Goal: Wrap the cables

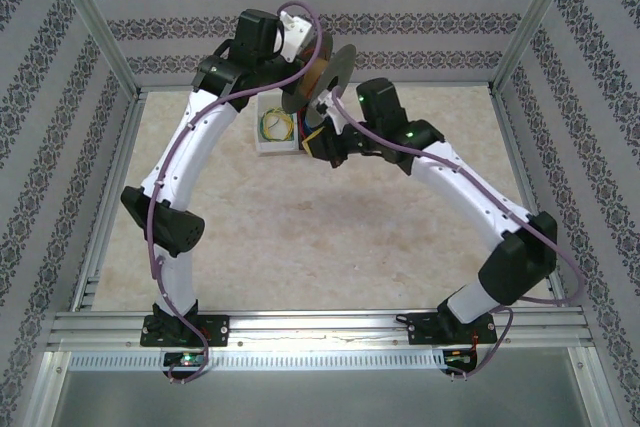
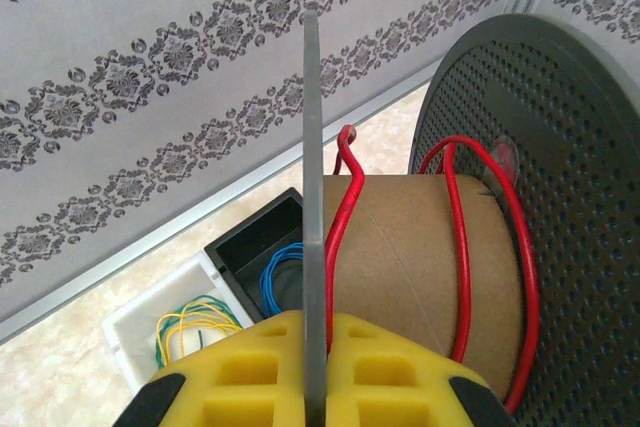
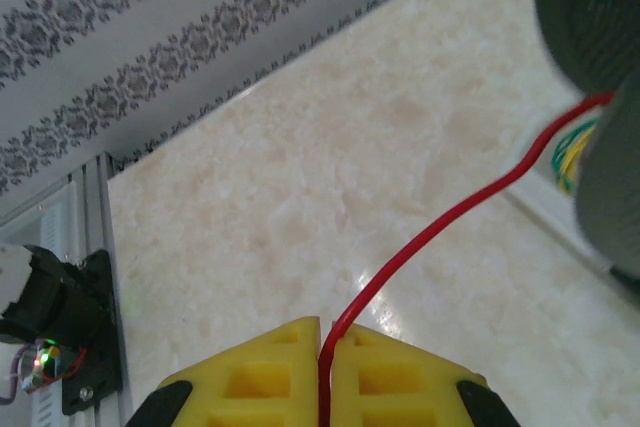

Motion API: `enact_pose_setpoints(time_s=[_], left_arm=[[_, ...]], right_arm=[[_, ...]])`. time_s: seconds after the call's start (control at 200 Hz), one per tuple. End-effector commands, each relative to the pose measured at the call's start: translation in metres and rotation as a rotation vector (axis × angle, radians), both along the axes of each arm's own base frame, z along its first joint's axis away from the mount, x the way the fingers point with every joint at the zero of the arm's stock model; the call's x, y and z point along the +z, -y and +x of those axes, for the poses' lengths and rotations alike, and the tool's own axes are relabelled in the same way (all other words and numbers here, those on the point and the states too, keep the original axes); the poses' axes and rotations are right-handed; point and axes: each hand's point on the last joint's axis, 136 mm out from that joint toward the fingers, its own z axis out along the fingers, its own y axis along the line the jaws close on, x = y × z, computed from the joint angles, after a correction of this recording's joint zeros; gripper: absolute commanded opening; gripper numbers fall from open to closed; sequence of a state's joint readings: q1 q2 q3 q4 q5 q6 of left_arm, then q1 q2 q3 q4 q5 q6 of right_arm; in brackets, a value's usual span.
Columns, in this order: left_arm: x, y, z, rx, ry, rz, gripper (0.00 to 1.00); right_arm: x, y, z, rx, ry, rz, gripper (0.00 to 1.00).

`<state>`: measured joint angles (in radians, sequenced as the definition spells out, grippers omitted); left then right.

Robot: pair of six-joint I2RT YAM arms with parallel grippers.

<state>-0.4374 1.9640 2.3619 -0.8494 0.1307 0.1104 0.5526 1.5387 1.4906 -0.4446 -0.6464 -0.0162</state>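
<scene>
Yellow fingers of the left gripper (image 2: 315,332) are clamped on the thin near flange of a spool (image 2: 400,247) with a brown cardboard core and grey perforated plastic discs, held up over the pale marbled table (image 3: 300,147). A few loose turns of thin red wire (image 2: 461,247) lie round the core, one strand running off to the right gripper (image 3: 325,339), whose yellow fingers are pinched shut on it. Below the spool: white tray (image 2: 128,342) of yellow-green coil beside black tray (image 2: 250,242) of blue coil.

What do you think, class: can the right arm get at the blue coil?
Probably not yet: the right tool is shut on the red wire, stretched to the spool; the blue coil itself lies uncovered.
</scene>
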Motion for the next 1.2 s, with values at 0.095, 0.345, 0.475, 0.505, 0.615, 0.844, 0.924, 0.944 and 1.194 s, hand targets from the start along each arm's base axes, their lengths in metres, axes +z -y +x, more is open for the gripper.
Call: enact_pose_setpoints(time_s=[0.095,0.345,0.475,0.505,0.615,0.844,0.924,0.944,1.194], left_arm=[[0.001,0.001,0.007,0.017,0.034,0.014,0.0],[-0.025,0.005,-0.008,-0.03,-0.007,0.1,0.0],[-0.035,-0.002,-0.024,-0.069,-0.007,0.171,0.0],[-0.036,-0.004,-0.028,-0.079,-0.003,0.186,0.0],[-0.044,-0.012,-0.043,-0.119,0.001,0.253,0.0],[-0.05,-0.017,-0.09,-0.333,0.019,0.366,0.0],[-0.049,-0.016,-0.109,-0.422,0.037,0.392,0.0],[-0.049,-0.017,-0.112,-0.438,0.041,0.396,0.0],[-0.038,-0.009,-0.153,-0.637,0.095,0.37,0.0]], right_arm=[[0.089,0.02,-0.011,-0.025,0.27,0.017,0.0],[0.131,0.044,0.023,-0.099,0.366,0.023,0.0],[0.13,0.054,0.044,-0.126,0.343,0.021,0.0],[0.129,0.055,0.047,-0.128,0.338,0.022,0.0],[0.122,0.059,0.056,-0.127,0.314,0.023,0.0],[0.105,0.069,0.063,-0.081,0.251,0.052,0.0],[0.099,0.072,0.064,-0.062,0.226,0.067,0.0],[0.098,0.072,0.065,-0.055,0.219,0.072,0.0],[0.088,0.074,0.056,0.046,0.159,0.138,0.0]])
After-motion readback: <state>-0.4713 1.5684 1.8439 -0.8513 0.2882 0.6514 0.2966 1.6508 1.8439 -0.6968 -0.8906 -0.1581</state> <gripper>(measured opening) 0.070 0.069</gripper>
